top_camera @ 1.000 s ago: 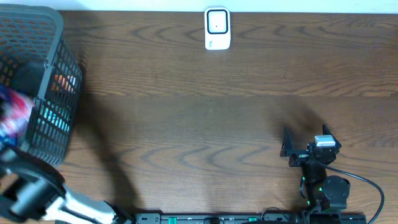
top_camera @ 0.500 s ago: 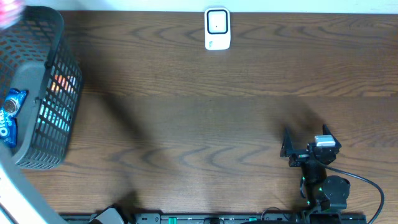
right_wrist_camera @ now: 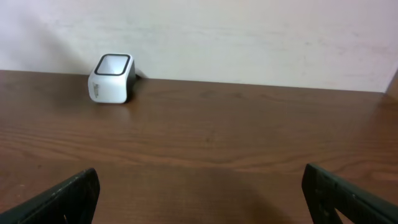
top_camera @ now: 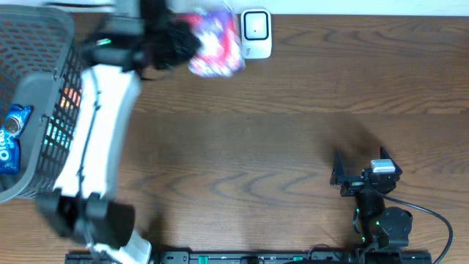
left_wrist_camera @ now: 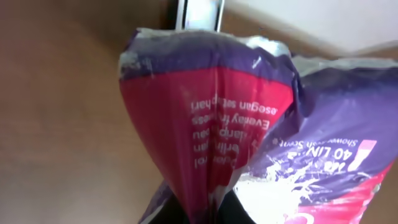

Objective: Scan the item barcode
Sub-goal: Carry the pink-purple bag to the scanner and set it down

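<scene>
My left gripper is shut on a soft purple, pink and white plastic packet, pinching it at one end, as the left wrist view shows. The packet fills that view, printed side facing the camera. It hangs at the table's far edge, just left of the white barcode scanner and overlapping its left side from above. A strip of the scanner shows behind the packet. My right gripper rests open at the near right, empty, facing the scanner.
A dark mesh basket stands at the left edge with a blue Oreo pack and other items inside. My left arm stretches from the near left corner across to the far edge. A pale wall runs behind the table.
The left arm has swung the packet from over the basket at the left, past the far left corner, to beside the scanner. The right arm has not moved.
</scene>
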Motion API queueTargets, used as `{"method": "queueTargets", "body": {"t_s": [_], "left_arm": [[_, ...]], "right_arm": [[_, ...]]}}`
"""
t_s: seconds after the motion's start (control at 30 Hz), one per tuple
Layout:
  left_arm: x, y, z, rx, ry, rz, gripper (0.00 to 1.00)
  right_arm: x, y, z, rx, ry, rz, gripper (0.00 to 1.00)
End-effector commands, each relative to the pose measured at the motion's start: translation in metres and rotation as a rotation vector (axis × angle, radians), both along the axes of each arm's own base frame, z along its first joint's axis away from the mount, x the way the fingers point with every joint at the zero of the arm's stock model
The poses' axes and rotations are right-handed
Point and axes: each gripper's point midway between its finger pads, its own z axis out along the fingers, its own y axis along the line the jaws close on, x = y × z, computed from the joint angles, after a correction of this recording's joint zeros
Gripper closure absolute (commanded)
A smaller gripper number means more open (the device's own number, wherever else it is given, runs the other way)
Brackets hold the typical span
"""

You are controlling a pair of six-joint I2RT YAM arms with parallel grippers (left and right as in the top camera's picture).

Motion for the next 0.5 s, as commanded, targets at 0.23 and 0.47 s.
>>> {"method": "queueTargets", "body": {"t_s": [0.23,0.47], "left_arm": [[-0.033,-0.072,-0.121,0.115,0.307,-0.201,0.75],[-0.027,-0.076,-0.127,0.113,0.299,-0.204,0.02]], "right_arm": [[0.0,0.001,-0.001,-0.007,0.0,0.006,0.01],[0.0,0.001,-0.001,-0.007,0.0,0.006,0.01]]}}
